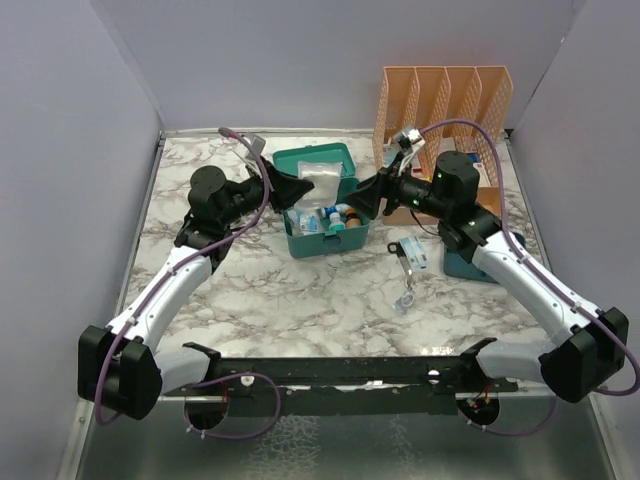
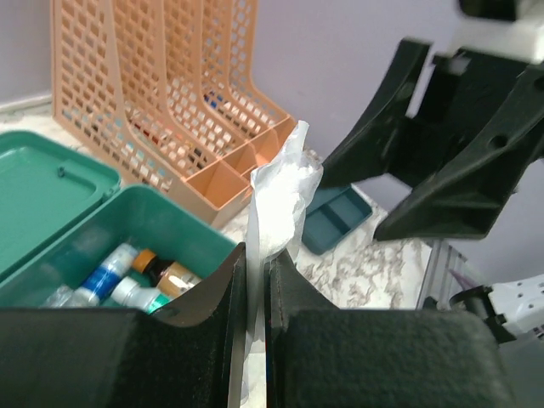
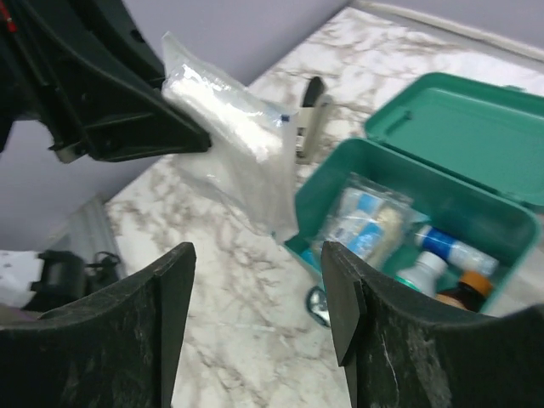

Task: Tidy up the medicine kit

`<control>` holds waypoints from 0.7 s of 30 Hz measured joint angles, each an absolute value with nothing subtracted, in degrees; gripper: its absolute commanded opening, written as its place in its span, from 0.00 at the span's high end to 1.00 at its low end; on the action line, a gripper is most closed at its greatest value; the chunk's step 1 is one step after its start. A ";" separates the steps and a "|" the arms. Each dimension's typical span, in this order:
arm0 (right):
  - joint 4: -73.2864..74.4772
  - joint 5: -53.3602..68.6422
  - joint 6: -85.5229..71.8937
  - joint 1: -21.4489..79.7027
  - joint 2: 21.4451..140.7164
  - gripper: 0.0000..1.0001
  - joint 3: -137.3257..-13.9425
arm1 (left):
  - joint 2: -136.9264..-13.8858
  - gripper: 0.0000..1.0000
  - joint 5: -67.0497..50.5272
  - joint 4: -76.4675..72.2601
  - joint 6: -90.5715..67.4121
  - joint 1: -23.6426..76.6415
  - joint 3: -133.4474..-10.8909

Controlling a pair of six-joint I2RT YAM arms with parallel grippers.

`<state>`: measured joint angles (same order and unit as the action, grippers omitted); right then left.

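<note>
Marble-pattern desk (image 1: 300,320), plain pale-purple walls on three sides, pretty bare setup. The left jaws are pinched almost fully together on a clear plastic bag (image 2: 276,191) with something white inside, and the bag sticks up out of them. The right jaws are spread wide with nothing in them. They face the left ones, and the bag is out in front of them, not touching.

The medicine kit (image 1: 325,225) sits open on the desk, just below and between the two pairs of jaws, with its lid (image 2: 42,191) flipped back flat. Inside, on the right-jaws side, a few small bottles (image 3: 446,251) are lying down; one is white with a blue band and one is brown with an orange cap. On the left-jaws side there's a clear packet (image 3: 365,225) of blue-and-white stuff.

Other bits around:
- An orange mesh file organizer (image 1: 445,100) stands behind the right jaws against the back wall.
- A dark-blue tray (image 2: 340,217) lies past the right jaws, partly hidden under that arm from above.
- On the near side of the right jaws, loose on the desk, are a small blue-and-white packet (image 1: 418,255), a thin dark tool (image 1: 404,268) touching it, and a small shiny piece (image 1: 404,300) a bit closer in.

From above, the left jaws and the bag cover the kit's back-left corner and part of the lid.

As for writing, the bottle labels are too blurry to read, and I can't make out anything on the bag or the packets either.
</note>
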<state>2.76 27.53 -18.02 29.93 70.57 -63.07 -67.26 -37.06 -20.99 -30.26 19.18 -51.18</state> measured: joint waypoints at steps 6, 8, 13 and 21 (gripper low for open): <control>-5.50 37.63 -27.92 28.64 74.74 0.38 -63.26 | -68.29 0.99 -37.12 -21.06 -34.52 18.94 -55.55; -10.44 40.16 -31.77 28.36 76.29 0.39 -63.29 | -68.77 0.99 -37.74 -21.85 -36.73 18.85 -57.25; -20.88 45.71 -39.07 28.27 80.36 0.40 -63.94 | -69.47 0.99 -38.44 -23.97 -39.64 18.79 -57.78; -25.65 38.79 -42.11 28.03 80.64 0.38 -63.00 | -70.08 0.99 -39.20 -25.67 -40.40 18.59 -58.74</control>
<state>-25.65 38.79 -42.11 28.03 80.64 -63.00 -70.08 -39.20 -25.67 -40.40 18.59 -58.74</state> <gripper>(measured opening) 0.609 0.118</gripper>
